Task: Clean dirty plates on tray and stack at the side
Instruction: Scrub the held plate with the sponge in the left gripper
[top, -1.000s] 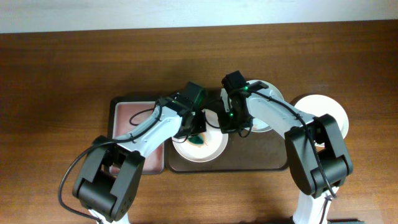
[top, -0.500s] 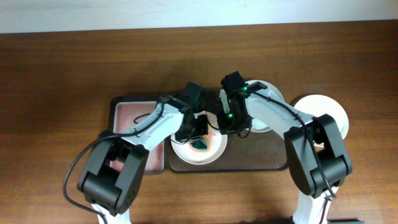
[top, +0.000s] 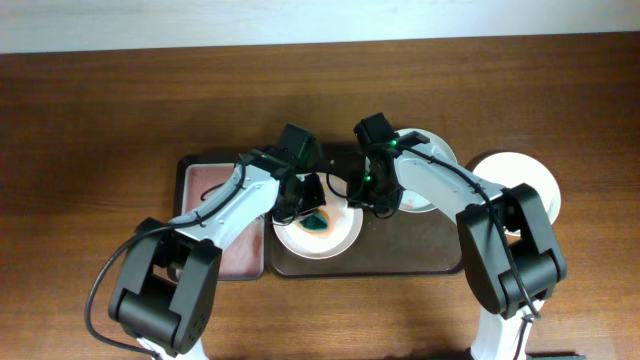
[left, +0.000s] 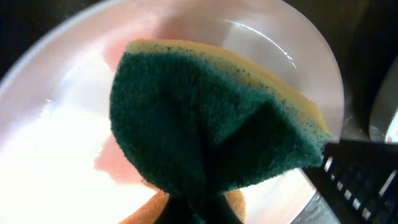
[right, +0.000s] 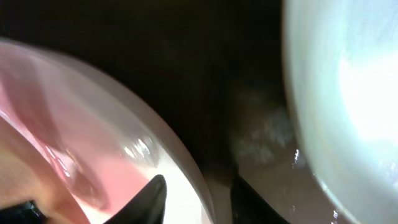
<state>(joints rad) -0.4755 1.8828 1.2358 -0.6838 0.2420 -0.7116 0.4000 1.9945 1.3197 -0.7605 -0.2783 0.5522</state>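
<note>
Left gripper (top: 309, 203) pinches the sponge (left: 205, 124) onto the plate (top: 298, 240) for scrubbing; right gripper (right: 198, 198) closes on the rim, apparently to steady it.

In the left wrist view, the fingertips of the left gripper (top: 310, 200) show, pinching the sponge, and the lower edge cuts it off. The plate (left: 56, 149) under it runs out at left and bottom. In the right wrist view all is blurred: the fingertips (right: 155, 193) of the right gripper (right: 199, 199) stand on both sides of the plate rim, cut off below, so we cannot tell whether they press it. From overhead the right arm (top: 440, 182) hides most of the second plate (top: 443, 152).
</note>
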